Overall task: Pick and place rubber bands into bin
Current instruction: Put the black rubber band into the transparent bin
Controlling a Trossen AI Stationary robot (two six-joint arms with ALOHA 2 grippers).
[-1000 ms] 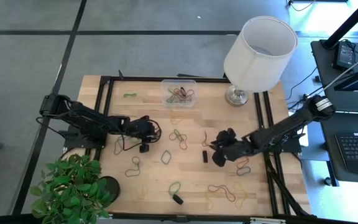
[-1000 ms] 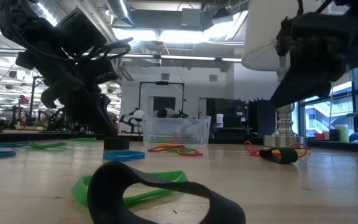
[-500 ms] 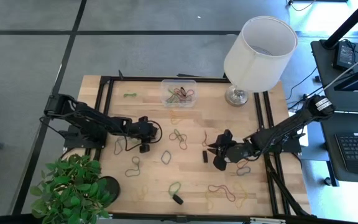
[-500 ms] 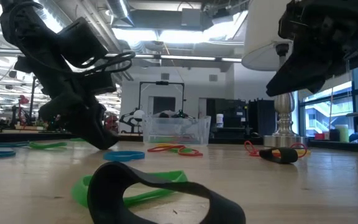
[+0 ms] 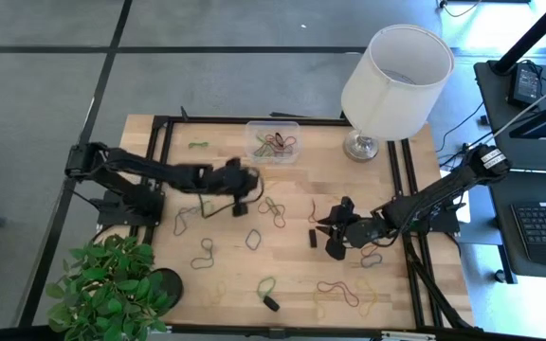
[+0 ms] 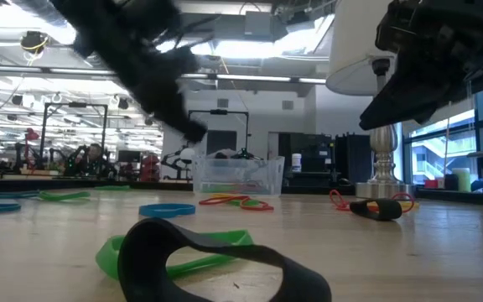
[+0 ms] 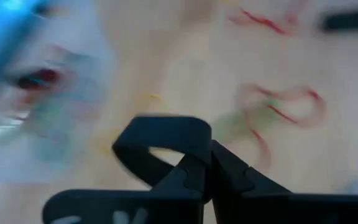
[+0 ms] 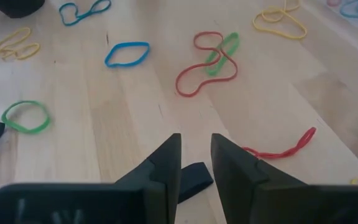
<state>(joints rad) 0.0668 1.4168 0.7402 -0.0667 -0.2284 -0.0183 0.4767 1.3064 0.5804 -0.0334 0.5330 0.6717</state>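
Overhead, left gripper (image 5: 242, 182) clamping black band (image 7: 160, 134)

Table (image 5: 415, 294), wooden, framed by black rails. Far edge: clear bin (image 5: 273, 140) at centre, open from above; lamp (image 5: 393, 80) just beside it on the right, its wide shade overhanging that corner. Near-left corner blocked by a potted plant (image 5: 107, 289). Middle ground crossed by the left arm (image 5: 159, 175) above the boards and the right arm (image 5: 425, 201) low on the right. Scattered rubber bands (image 8: 206, 62) lay flat; small black bands lay between them, with bare wood along the near edge.
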